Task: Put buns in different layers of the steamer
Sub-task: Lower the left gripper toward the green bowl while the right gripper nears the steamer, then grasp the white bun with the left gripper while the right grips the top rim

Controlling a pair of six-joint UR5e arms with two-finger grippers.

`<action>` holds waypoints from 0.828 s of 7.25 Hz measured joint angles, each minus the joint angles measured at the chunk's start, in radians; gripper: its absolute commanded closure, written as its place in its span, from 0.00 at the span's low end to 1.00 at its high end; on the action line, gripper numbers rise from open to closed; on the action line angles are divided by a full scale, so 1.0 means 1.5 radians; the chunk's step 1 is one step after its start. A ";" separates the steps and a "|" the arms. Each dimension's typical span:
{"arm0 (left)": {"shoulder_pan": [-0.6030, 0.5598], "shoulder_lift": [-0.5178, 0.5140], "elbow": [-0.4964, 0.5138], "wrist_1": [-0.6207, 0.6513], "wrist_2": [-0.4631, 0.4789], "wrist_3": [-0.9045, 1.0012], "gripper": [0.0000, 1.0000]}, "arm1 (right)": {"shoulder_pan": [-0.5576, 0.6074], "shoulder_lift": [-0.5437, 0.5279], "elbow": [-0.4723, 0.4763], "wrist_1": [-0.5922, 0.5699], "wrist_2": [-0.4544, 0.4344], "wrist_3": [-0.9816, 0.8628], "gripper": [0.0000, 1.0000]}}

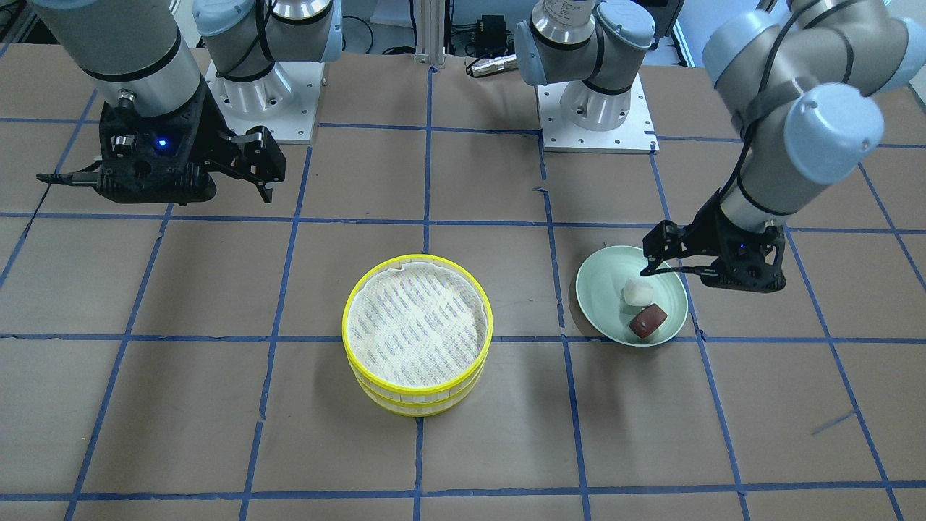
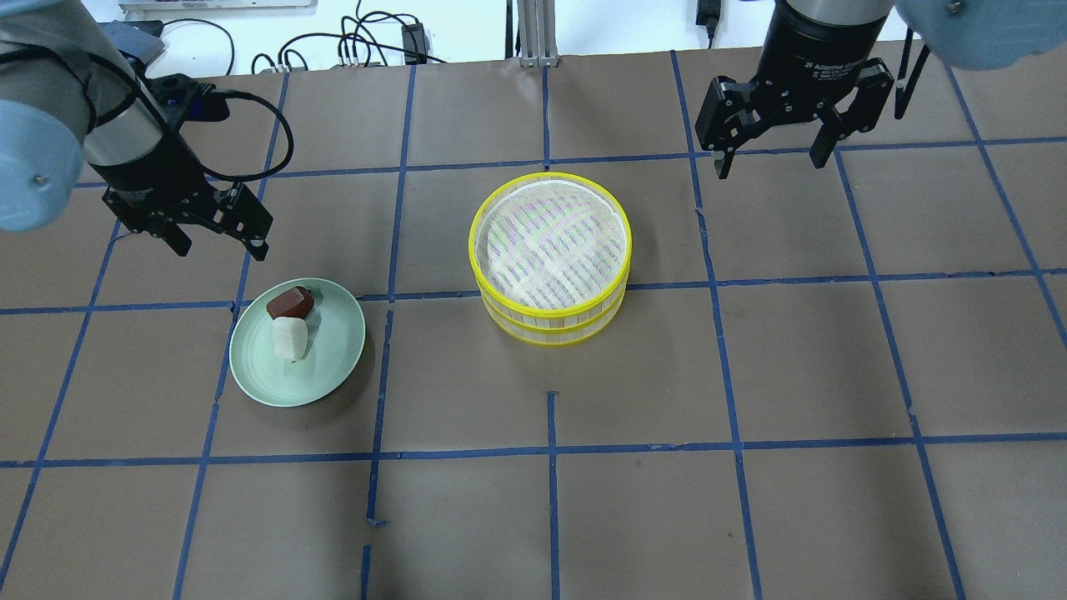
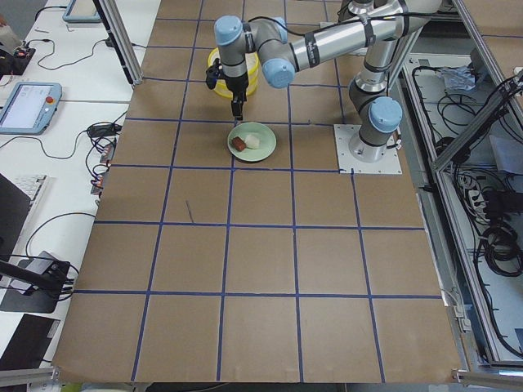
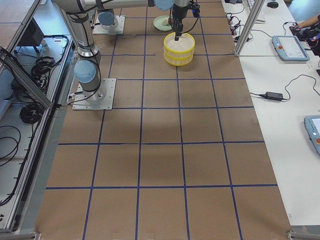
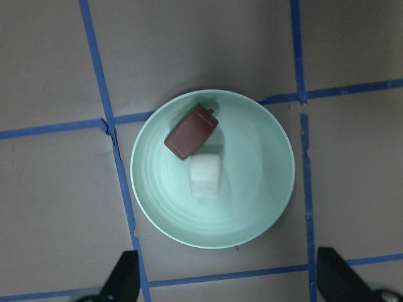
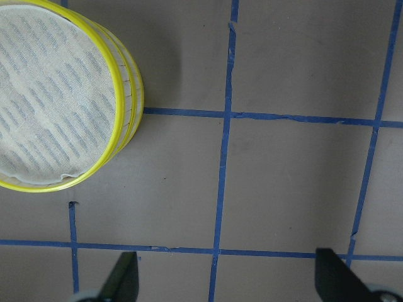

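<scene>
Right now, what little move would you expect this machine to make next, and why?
Probably the left gripper lowers onto the white bun. It hangs open by the green plate, where the white bun and the reddish-brown bun lie side by side, and its wrist view has the white one nearly centred between the fingers. The top steamer tray holds nothing yet.

Bright, even overhead light throws soft, faint shadows beside the stacked yellow-rimmed steamer trays [image 1: 417, 396] and inside the pale green round plate [image 5: 252, 207]; focus is sharp throughout.
</scene>
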 measured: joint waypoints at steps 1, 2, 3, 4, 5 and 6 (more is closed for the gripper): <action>0.002 -0.033 -0.026 0.055 -0.001 0.000 0.00 | 0.003 0.005 0.017 -0.025 0.003 0.021 0.00; 0.003 -0.061 -0.038 0.079 -0.001 -0.002 0.00 | 0.013 0.014 0.046 -0.069 0.004 0.049 0.00; 0.003 -0.084 -0.043 0.089 -0.001 -0.005 0.00 | 0.028 0.028 0.074 -0.119 0.005 0.066 0.00; 0.003 -0.099 -0.046 0.095 -0.007 -0.007 0.01 | 0.043 0.052 0.090 -0.165 0.005 0.081 0.00; 0.003 -0.107 -0.052 0.096 -0.019 -0.014 0.08 | 0.062 0.086 0.098 -0.210 0.005 0.108 0.00; 0.004 -0.108 -0.063 0.096 -0.025 -0.030 0.41 | 0.086 0.120 0.103 -0.254 0.005 0.137 0.00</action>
